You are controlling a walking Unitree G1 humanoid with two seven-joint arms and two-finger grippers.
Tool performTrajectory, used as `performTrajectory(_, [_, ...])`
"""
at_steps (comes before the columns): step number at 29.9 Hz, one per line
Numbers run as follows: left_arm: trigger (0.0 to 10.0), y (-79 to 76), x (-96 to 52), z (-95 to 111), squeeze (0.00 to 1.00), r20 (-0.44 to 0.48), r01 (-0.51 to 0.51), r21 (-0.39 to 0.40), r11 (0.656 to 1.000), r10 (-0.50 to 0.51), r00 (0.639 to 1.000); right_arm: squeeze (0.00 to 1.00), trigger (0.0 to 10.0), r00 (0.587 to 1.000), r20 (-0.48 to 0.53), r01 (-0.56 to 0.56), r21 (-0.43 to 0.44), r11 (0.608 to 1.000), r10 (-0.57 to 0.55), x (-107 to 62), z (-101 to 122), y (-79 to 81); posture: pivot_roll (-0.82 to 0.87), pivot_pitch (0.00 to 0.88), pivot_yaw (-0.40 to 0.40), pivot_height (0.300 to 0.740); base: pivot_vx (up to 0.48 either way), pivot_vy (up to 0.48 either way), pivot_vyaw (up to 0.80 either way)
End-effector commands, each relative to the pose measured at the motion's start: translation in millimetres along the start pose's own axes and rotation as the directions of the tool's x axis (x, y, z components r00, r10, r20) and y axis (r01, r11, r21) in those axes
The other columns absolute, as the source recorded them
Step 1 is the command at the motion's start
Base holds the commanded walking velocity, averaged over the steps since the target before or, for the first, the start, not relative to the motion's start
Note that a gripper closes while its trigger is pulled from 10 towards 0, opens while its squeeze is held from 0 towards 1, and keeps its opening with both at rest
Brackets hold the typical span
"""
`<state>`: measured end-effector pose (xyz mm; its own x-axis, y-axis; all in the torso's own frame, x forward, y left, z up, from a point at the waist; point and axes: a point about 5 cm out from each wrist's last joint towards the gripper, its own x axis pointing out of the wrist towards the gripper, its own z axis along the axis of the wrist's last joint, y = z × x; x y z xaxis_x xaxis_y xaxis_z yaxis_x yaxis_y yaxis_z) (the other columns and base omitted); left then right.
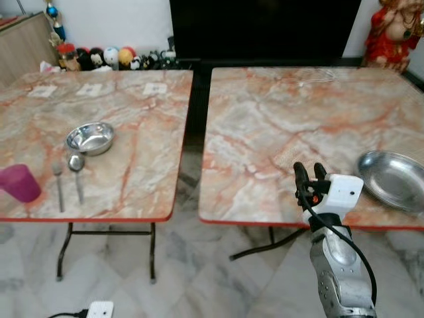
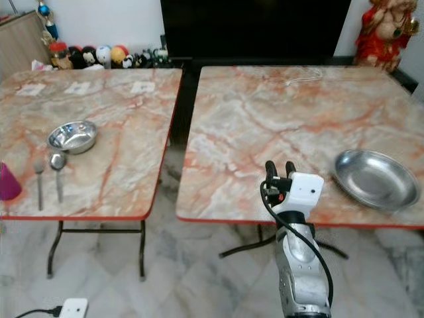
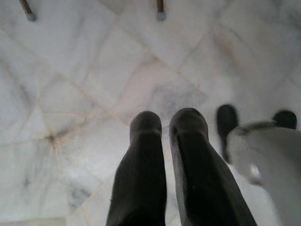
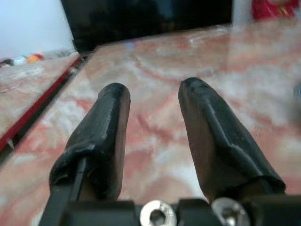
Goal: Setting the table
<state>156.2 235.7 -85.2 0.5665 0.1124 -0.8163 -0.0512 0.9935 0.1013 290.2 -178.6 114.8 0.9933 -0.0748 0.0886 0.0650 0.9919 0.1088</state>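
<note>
Right gripper (image 1: 310, 171) parted, empty, near steel plate (image 1: 393, 179) — left gripper (image 3: 167, 125) closed over floor

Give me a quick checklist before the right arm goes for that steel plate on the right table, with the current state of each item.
1. Right gripper empty, fingers apart: ok.
2. Steel plate lies flat on the right table, nothing on it: ok.
3. Gripper lined up with the plate: not ok; it hovers over the table's front edge, to the plate's left, apart from it.
4. Path between gripper and plate free of things: ok.
5. Place setting on the left table ready: bowl, spoon, fork and pink cup are there; ok.
6. Left gripper out of the way, over the floor: ok.
</note>
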Motion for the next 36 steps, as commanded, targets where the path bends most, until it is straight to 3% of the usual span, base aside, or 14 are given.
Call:
performTrajectory(1, [10.0,3.2,0.1,0.1,0.0,-0.016,-0.018,0.006,1.0,0.018,1.0,0.0,10.0,1.0,0.02,-0.011,0.006,1.0,0.011,2.9,4.3,4.1,-0.14,0.0,0.023,0.74,0.0,0.48,0.0])
performTrajectory(8, [10.0,0.6,0.3,-0.5,0.0,-0.015,-0.019,-0.007,1.0,0.019,1.0,0.0,10.0,1.0,0.019,-0.016,0.006,1.0,0.016,4.3,3.5,6.2,-0.14,0.0,0.02,0.74,0.0,0.48,0.0])
performTrajectory(19, [10.0,16.2,-4.4,-8.7,0.0,-0.016,-0.049,-0.032,0.998,0.049,0.999,0.0,10.0,0.999,0.032,-0.013,-0.002,1.0,0.013,9.1,8.4,4.2,-0.13,0.042,0.012,0.74,0.0,0.48,0.0])
performTrajectory(32, [10.0,14.3,-3.3,-5.8,0.0,-0.009,-0.054,-0.047,0.997,0.054,0.999,0.0,10.0,1.0,0.027,-0.011,-0.003,1.0,0.011,12.1,7.9,4.6,-0.11,0.067,0.005,0.74,0.0,0.48,0.0])
performTrajectory(36, [10.0,14.0,-3.1,-4.6,0.0,-0.002,-0.054,-0.043,0.998,0.054,0.999,0.0,10.0,1.0,0.024,-0.012,-0.002,1.0,0.012,11.8,7.0,4.9,-0.11,0.07,0.006,0.74,0.0,0.085,0.0])
